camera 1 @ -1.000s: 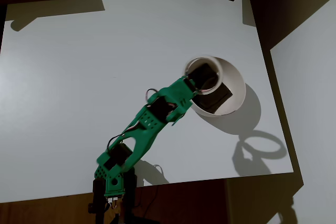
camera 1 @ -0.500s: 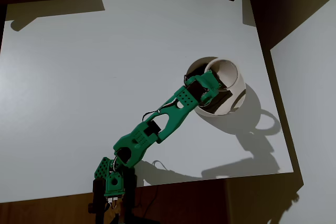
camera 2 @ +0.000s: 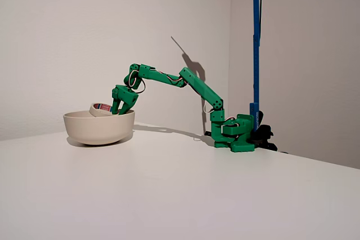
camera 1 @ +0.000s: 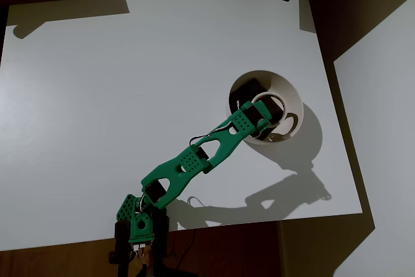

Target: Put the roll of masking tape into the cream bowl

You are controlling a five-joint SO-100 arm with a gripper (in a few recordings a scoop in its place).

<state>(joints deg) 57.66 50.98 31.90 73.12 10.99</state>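
**Tape lowered into the bowl, release still pending**

The roll of masking tape (camera 1: 268,107) is now held inside the rim of the cream bowl (camera 1: 295,98), where half a second ago it was carried tilted above the far wall and a second ago was only arriving over the near edge. In the fixed view the roll (camera 2: 101,107) is seen partly sunk behind the bowl's wall (camera 2: 98,127), tilted, with its reddish core showing above the rim. The gripper (camera 1: 259,118) is pinched on the near side of the ring, its fingertips dipped into the bowl (camera 2: 118,111). Whether the roll touches the bowl's floor cannot be told. The arm has been stretched further out and lowered across the white table (camera 1: 130,82). The carry is judged essentially finished; only opening the fingers and withdrawing upward remain.
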